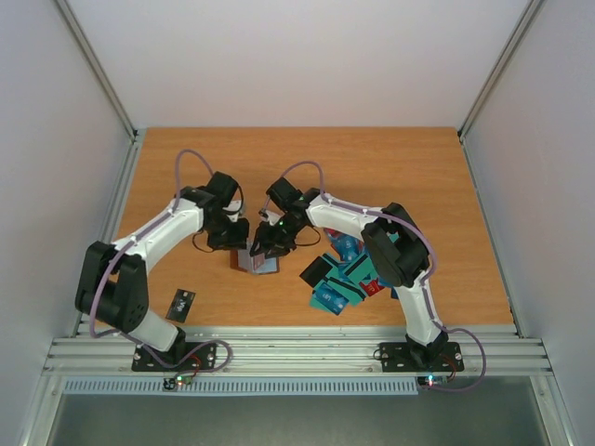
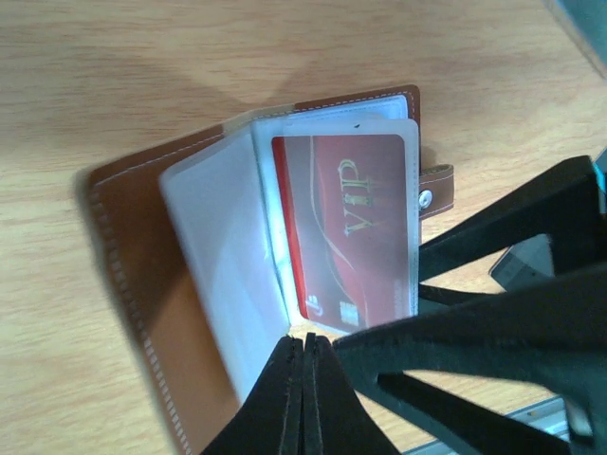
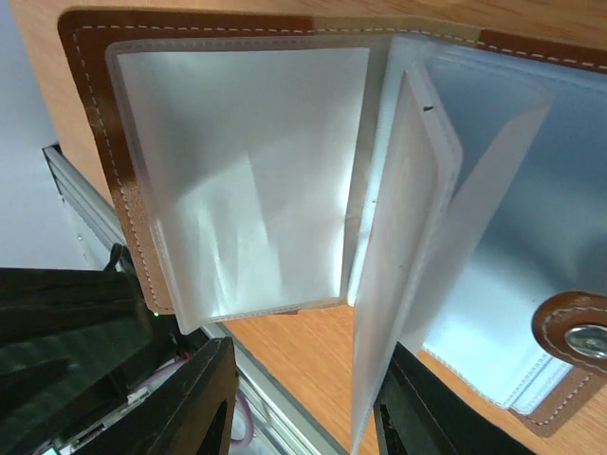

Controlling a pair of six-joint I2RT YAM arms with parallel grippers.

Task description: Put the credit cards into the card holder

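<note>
The brown card holder (image 1: 256, 263) lies open between both arms, its clear sleeves fanned out. In the left wrist view a red VIP card (image 2: 356, 227) sits inside one sleeve of the holder (image 2: 133, 256). My left gripper (image 2: 308, 341) is shut, its tips against the sleeves' lower edge; whether they pinch a sleeve does not show. My right gripper (image 3: 303, 398) is open above the holder (image 3: 90, 85), with one upright clear sleeve (image 3: 398, 284) hanging between its fingers, close to the right one. From above, the left gripper (image 1: 237, 243) and right gripper (image 1: 267, 246) meet over the holder.
A heap of teal, blue and red credit cards (image 1: 342, 279) lies right of the holder, under the right arm. One dark card (image 1: 181, 304) rests near the left arm's base. The holder's snap strap (image 2: 432, 190) sticks out beside the right gripper's fingers (image 2: 493, 327). A metal rail (image 1: 297, 348) edges the table's front.
</note>
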